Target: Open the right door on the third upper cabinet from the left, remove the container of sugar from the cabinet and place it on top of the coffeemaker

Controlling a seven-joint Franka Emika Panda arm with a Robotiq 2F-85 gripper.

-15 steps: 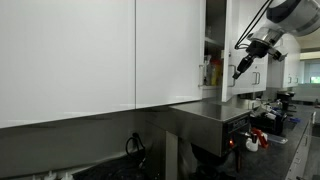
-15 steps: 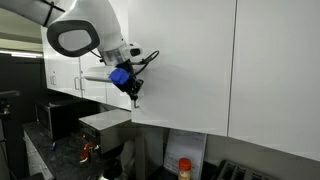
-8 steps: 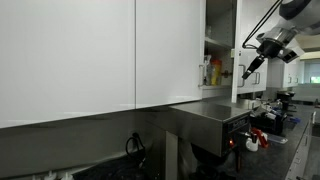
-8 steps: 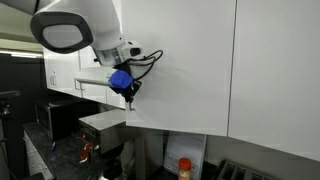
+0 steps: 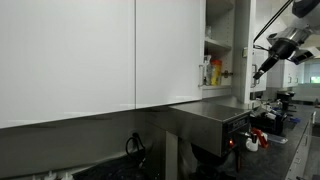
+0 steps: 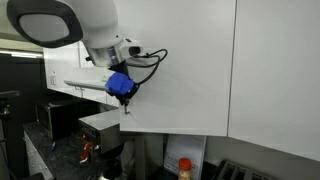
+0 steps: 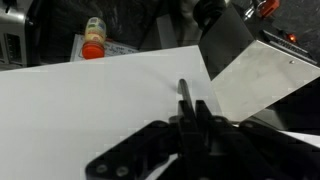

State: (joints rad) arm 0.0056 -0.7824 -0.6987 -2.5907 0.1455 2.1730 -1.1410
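The right door of the third upper cabinet stands swung open. Its white face fills most of the wrist view. My gripper is shut on the door's slim silver bar handle. In both exterior views the gripper hangs at the door's lower edge. Inside the cabinet I see slim yellow and red bottles on a shelf. I cannot make out the container of sugar. The stainless-steel coffeemaker stands below, and its flat top shows in the wrist view.
Broad handleless white panels run along the wall. A jar with an orange lid stands on the counter under the cabinets. Red and black clutter lies on the counter beyond the coffeemaker.
My gripper has moved outward from the cabinet with the handle in it. The door has swung wider, and more of the cabinet's inside shows.
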